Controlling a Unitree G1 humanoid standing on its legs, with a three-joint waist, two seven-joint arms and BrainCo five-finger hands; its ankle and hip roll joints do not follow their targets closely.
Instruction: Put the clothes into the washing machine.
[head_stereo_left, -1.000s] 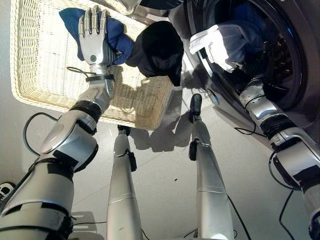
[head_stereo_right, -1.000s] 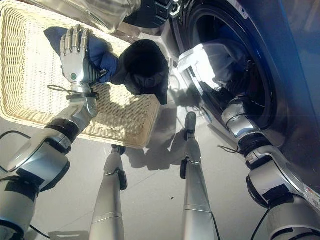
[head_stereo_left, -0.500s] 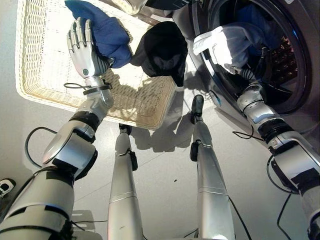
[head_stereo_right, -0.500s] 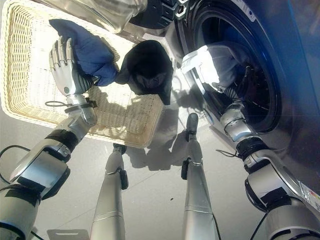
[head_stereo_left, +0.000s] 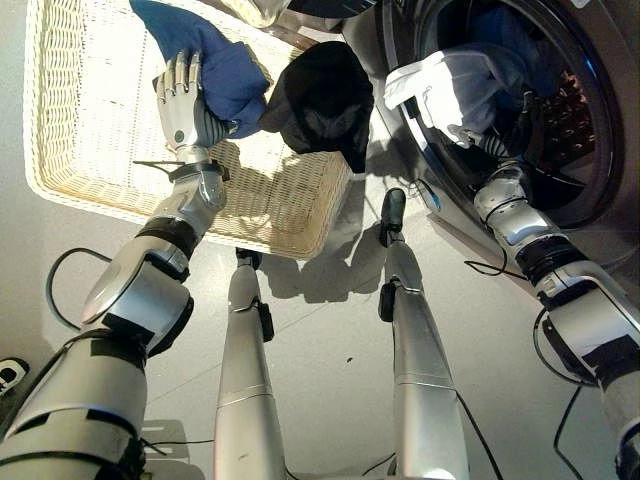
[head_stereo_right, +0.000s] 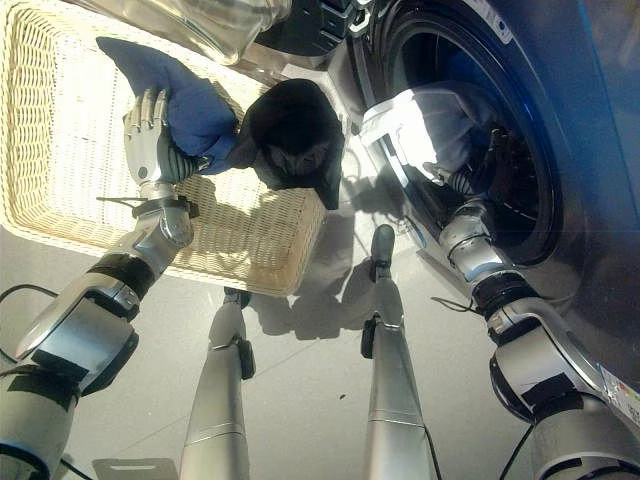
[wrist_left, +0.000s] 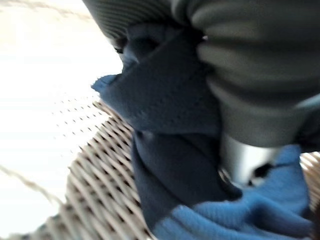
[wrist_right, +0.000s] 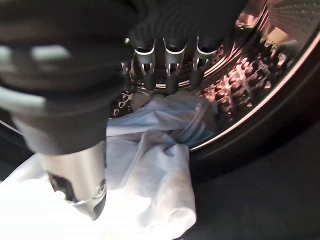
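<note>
A blue garment (head_stereo_left: 215, 60) lies bunched in the white wicker basket (head_stereo_left: 90, 120). My left hand (head_stereo_left: 183, 105) is curled round its edge, and the cloth presses against the hand (wrist_left: 250, 75) in the left wrist view. A black garment (head_stereo_left: 320, 95) hangs over the basket's right rim. A white garment (head_stereo_left: 440, 85) drapes over the lip of the washing machine drum (head_stereo_left: 570, 120). My right hand (wrist_right: 170, 30) reaches into the drum with straight fingers above the white garment (wrist_right: 150, 170), holding nothing.
The basket sits on grey floor (head_stereo_left: 320, 400) just left of the machine's round opening. A clear glass door panel (head_stereo_right: 200, 25) hangs above the basket's far edge. The perforated drum wall (wrist_right: 240, 75) curves close round my right hand.
My left hand has moved down a little at the blue garment and curled its fingers round it, bunching the cloth up. The right arm has barely moved.
</note>
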